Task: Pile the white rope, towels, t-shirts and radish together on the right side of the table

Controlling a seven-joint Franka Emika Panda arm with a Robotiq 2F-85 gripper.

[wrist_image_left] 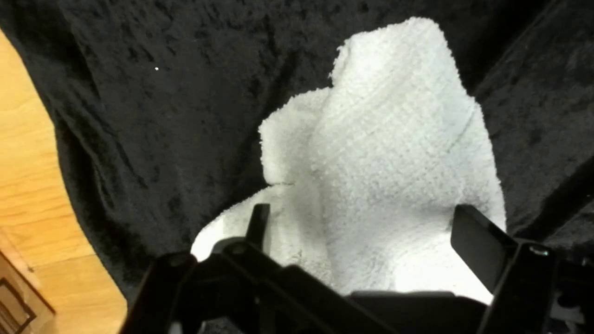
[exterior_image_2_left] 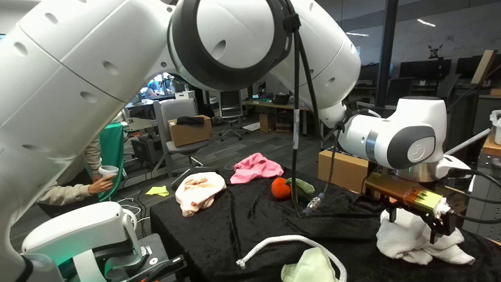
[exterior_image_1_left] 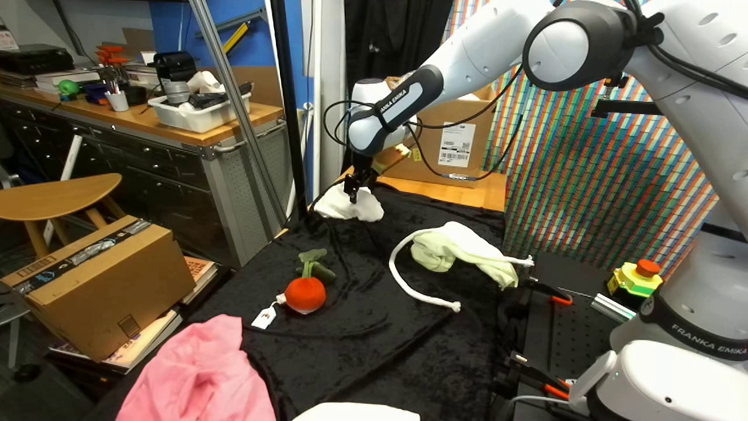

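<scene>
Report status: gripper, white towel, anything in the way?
Gripper open at the white towel, contact unclear. Towel rumpled on the table, ungripped. Nothing but towel seen between the fingers.

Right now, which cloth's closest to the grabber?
The fluffy white towel: the open gripper is right at it. The pink cloth, peach cloth and pale green cloth lie farther away.

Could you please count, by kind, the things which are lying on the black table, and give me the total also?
Cloth pieces: 4 (white towel, pale green cloth, pink cloth, pale peach cloth)
Ropes: 1 (white rope)
Toy vegetables: 1 (radish)
Total: 6
</scene>
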